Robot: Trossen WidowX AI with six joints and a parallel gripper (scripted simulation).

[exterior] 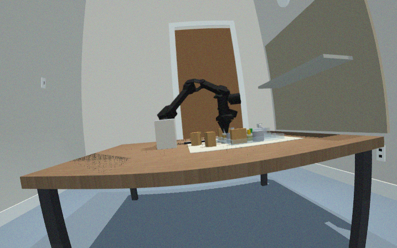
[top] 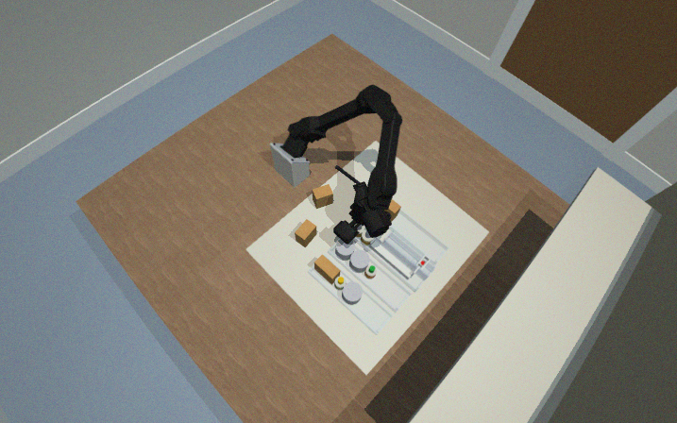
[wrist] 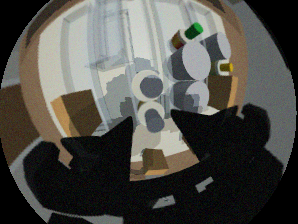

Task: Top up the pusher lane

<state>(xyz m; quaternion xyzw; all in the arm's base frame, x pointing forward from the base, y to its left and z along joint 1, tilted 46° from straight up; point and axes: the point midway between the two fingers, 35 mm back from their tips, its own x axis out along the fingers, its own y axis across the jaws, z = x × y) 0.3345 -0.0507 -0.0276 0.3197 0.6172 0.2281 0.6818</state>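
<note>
My gripper (exterior: 225,132) (wrist: 151,115) is open, pointing down. In the wrist view its fingers stand apart on either side of a grey-capped jar (wrist: 155,123). That jar appears upright, with its base hidden. A second grey-capped jar (wrist: 151,87) stands directly behind it in the same row, close to it; a gap or contact between them cannot be told. A pale jar shoulder (top: 366,237) shows beside the gripper in the top view. The clear lane walls (wrist: 131,37) run away behind the row. The pusher plate and low front stop cannot be made out clearly.
Two wide grey tubs (top: 345,250) (wrist: 190,61) and a green-capped jar (top: 371,270) (wrist: 193,32) stand beside the row. Beyond are a yellow-capped jar (top: 340,281) (wrist: 226,67) and another tub (top: 351,292). Brown boxes (top: 322,195) (wrist: 77,112) stand around the lanes.
</note>
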